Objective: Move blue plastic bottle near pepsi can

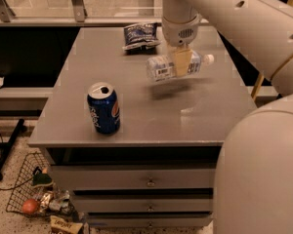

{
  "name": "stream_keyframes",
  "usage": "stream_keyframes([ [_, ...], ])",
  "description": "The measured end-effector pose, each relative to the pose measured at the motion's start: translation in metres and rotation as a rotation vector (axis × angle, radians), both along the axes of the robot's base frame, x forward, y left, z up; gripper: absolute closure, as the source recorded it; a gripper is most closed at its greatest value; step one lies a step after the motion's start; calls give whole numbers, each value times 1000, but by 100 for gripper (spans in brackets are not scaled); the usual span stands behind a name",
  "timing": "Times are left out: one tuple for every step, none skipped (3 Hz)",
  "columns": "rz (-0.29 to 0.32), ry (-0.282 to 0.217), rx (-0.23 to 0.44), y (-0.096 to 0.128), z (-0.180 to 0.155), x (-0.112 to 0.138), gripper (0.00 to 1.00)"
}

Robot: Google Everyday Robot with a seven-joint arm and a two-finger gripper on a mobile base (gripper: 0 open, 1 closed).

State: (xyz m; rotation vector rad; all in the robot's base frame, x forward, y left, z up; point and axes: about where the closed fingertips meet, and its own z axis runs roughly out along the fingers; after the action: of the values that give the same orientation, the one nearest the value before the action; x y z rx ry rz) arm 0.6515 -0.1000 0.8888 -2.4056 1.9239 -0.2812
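— Where was the gripper?

— The gripper point(181, 65) hung from the arm point(234, 18) over the back half of the table point(195, 121), a little right of centre. It was clenched across the middle of the blue plastic bottle point(160, 68), one tan finger point(182, 62) showing across the front of the label.

— And how did the bottle sit?

— It lay on its side in the grip, white cap point(209, 59) pointing right and base pointing left. It was up off the table top, with its shadow point(168, 89) cast on the metal just below it.

— What about the pepsi can?

— The pepsi can point(103, 108) stood upright near the front left edge of the table, its opened top facing up. It was well apart from the bottle, to the left and nearer the front.

— Anything else on the table?

— A crinkled dark blue snack bag point(140, 35) lay at the back edge, just behind and left of the bottle.

— And below?

— Drawers point(146, 179) ran under the table top, and a wire basket point(18, 189) holding small odds and ends sat on the floor at the lower left.
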Motion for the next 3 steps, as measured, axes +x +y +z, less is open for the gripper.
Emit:
stream_keyframes([
  [-75, -57, 27, 24, 35, -24, 100],
  [-122, -86, 52, 26, 38, -20, 100],
  [-121, -86, 53, 26, 38, -20, 100],
])
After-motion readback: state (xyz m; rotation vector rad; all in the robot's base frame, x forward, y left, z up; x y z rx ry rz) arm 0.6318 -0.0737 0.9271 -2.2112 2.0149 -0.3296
